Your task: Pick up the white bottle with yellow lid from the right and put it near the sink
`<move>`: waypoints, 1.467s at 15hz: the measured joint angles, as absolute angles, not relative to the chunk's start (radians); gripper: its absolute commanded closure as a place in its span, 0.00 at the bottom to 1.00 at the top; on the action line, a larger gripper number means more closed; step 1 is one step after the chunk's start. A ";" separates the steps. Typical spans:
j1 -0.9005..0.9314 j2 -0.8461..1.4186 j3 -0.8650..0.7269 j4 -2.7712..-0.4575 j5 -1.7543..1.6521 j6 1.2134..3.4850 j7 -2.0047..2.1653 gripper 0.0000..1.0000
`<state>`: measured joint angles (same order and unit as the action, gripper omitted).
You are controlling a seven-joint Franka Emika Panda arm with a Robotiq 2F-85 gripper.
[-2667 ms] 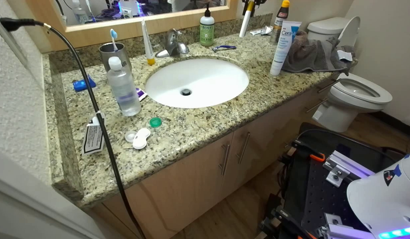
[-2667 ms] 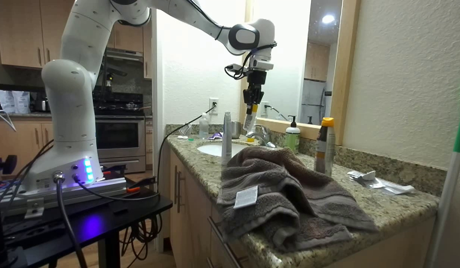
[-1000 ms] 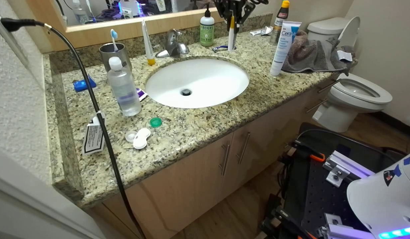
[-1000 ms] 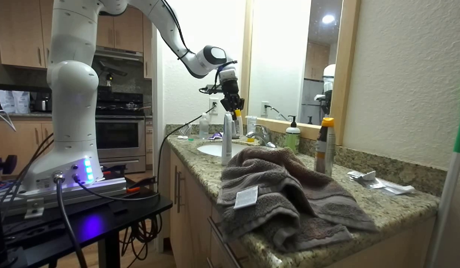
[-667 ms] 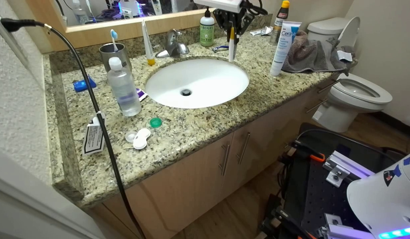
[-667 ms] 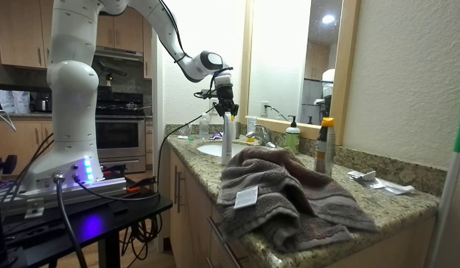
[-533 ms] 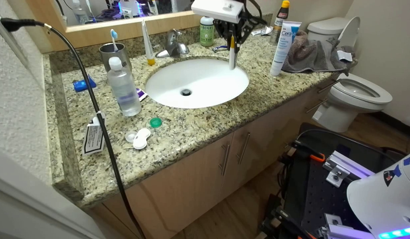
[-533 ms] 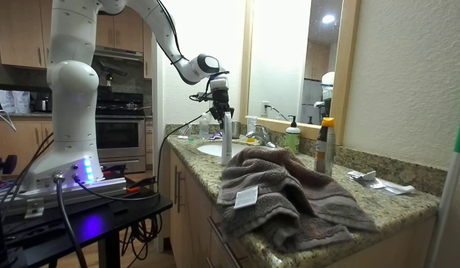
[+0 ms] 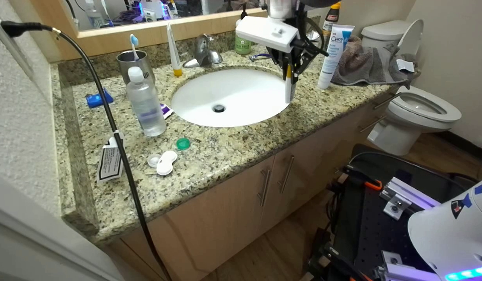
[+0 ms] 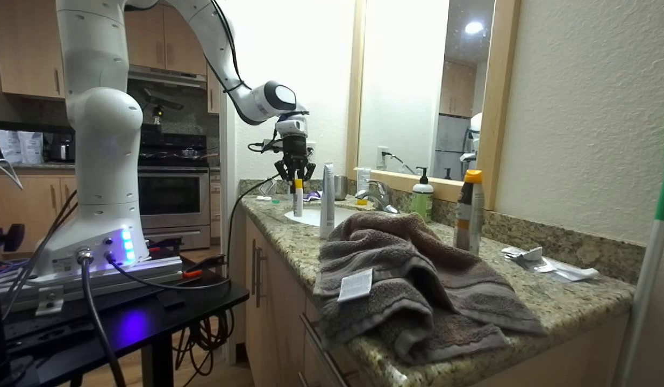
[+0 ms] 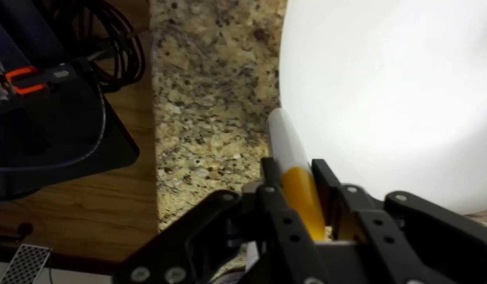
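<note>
The gripper (image 11: 295, 167) is clamped on the yellow lid (image 11: 304, 201) of the white bottle (image 11: 286, 138), which it holds nearly upright, lid uppermost, near the rim of the sink (image 9: 225, 97).

The pincer (image 11: 295, 167) has brought the yellow-lidded white bottle (image 10: 298, 203) lower, nearer upright, and close to the sink (image 9: 229, 120).

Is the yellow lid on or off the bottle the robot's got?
On: in the wrist view, the lid meets the white bottle with no gap. How tight, I can't tell.
</note>
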<state>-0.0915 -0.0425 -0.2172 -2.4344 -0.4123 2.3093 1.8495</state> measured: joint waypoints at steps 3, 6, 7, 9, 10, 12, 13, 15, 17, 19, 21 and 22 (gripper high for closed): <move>-0.130 -0.098 -0.218 -2.513 -0.412 2.309 1.897 0.94; -0.194 -0.142 -0.227 -2.577 -0.408 2.323 1.916 0.94; -0.216 -0.154 -0.230 -2.592 -0.410 2.342 1.918 0.94; -0.262 -0.166 -0.235 -2.621 -0.430 2.443 1.920 0.94; -0.284 -0.166 -0.238 -2.633 -0.439 2.506 1.926 0.94; -0.323 -0.156 -0.243 -2.656 -0.461 2.653 1.940 0.94; -0.337 -0.146 -0.244 -2.665 -0.462 2.716 1.940 0.94; -0.349 -0.129 -0.245 -2.671 -0.423 2.790 1.933 0.94; -0.348 -0.127 -0.245 -2.671 -0.350 2.801 1.889 0.94; -0.347 -0.134 -0.245 -2.669 -0.279 2.784 1.824 0.94; -0.343 -0.152 -0.245 -2.661 -0.209 2.729 1.747 0.94; -0.342 -0.162 -0.245 -2.653 -0.181 2.690 1.710 0.94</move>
<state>-0.3418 -0.1623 -0.2446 -2.6530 -0.1809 2.6903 1.7103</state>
